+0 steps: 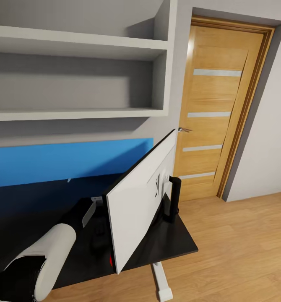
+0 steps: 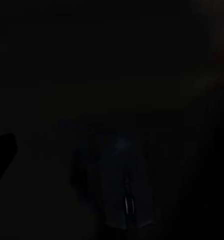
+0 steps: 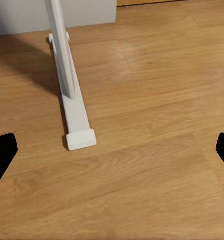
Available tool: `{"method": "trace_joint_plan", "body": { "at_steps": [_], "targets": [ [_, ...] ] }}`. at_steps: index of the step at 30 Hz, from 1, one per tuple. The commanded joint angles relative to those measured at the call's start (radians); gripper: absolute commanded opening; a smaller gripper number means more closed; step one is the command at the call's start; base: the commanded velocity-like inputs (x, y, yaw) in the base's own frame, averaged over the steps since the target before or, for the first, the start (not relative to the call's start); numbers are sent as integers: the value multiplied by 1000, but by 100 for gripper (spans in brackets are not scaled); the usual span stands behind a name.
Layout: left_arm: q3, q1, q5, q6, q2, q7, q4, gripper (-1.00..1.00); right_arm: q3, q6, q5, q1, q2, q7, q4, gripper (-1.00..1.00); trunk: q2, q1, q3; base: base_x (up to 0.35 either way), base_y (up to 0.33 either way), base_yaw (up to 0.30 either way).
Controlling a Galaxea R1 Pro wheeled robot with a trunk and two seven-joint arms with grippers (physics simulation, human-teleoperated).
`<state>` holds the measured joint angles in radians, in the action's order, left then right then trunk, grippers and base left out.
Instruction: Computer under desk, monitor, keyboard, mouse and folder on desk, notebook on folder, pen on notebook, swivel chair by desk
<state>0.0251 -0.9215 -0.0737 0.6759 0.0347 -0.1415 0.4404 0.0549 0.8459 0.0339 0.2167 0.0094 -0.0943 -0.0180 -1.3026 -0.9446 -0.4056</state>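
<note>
Wide white-backed monitor [image 1: 136, 201] is up on my black tabletop [image 1: 174, 243] (rest unseen), right gripper [image 3: 112, 150] spread, left can't tell.

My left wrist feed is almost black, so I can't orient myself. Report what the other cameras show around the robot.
Observer: In the head view, the monitor stands on the desk near its right end, with its white back facing us.
Operator: Give me the right hand's state.
Observer: The right hand is open, with nothing between its fingers, and it points down at the wooden floor.
Operator: Say what else that camera sees.
Observer: The desk's white foot rests on the floor in that hand's view.
</note>
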Motion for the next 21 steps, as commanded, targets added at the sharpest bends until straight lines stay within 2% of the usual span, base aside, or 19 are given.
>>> {"method": "trace_joint_plan", "body": {
  "at_steps": [1, 21],
  "targets": [
    [3, 0, -8, 4, 1, -7, 1, 100, 6, 4, 3, 1, 0, -5, -2, 100, -1, 0, -1, 0, 0, -2],
    [2, 0, -9, 6, -3, -9, 1, 100, 7, 4, 3, 1, 1, -5, -2, 100, -1, 0, -1, 0, 0, 0]
  ]
}}
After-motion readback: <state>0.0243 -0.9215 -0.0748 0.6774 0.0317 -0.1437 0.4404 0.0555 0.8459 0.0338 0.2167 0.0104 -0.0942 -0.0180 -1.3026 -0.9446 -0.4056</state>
